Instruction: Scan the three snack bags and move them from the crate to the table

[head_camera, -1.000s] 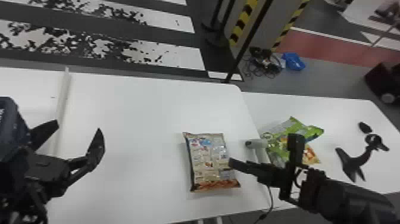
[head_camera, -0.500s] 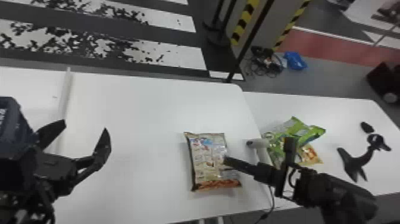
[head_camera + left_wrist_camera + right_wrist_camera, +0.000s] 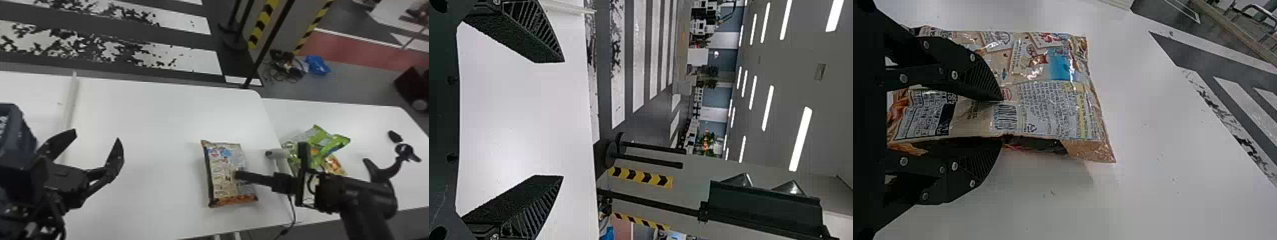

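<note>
Black and two-fingered, my right claw [image 3: 237,175] was closed on one long side of a beige, glossy plastic snack bag [image 3: 228,169] with an orange end; one finger lay over the printed face and the other under the edge. The bag lay on the white desk [image 3: 153,127], most of it to the left of that claw. Just beyond the claw's wrist I could see a light grey handheld scanner [image 3: 279,153]. Farther to the claw's right, on a second white desk [image 3: 360,123], lay a crumpled green foil snack bag [image 3: 322,137], with an orange-and-yellow snack bag [image 3: 335,165] against it. Well to the left, I had the black left claw [image 3: 97,134] over the desk with its fingers spread wide and nothing between them, the dark blue plastic crate [image 3: 19,137] beside it on its left.
</note>
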